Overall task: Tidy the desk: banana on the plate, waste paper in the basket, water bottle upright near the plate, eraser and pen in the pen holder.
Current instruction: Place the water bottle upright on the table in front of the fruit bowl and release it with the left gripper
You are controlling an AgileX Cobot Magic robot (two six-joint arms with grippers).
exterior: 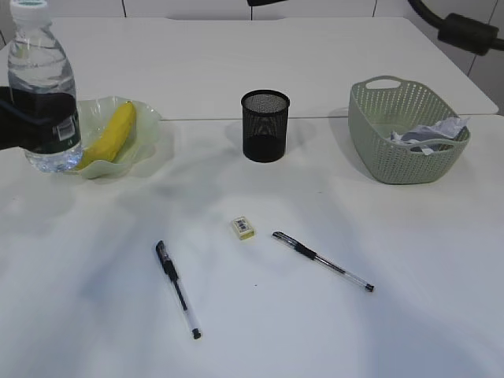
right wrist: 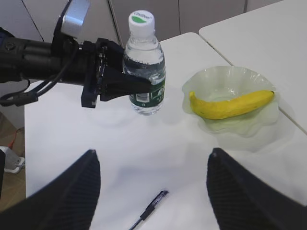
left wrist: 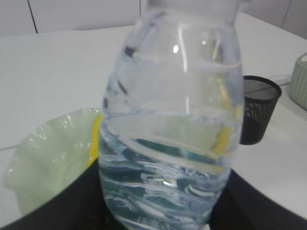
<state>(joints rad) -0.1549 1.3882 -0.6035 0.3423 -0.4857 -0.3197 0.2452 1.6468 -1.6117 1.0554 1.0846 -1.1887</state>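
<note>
A clear water bottle with a white cap and green label is held upright in the air near the plate. My left gripper is shut on its lower body; the bottle fills the left wrist view. The right wrist view shows the same grip on the bottle. A banana lies on the pale green plate. Crumpled waste paper lies in the green basket. A yellow eraser and two black pens lie on the table. The black mesh pen holder stands mid-table. My right gripper is open and empty.
The white table has a seam behind the pen holder. The right arm's black links show at the top right of the exterior view. The left arm reaches in from the table's left side.
</note>
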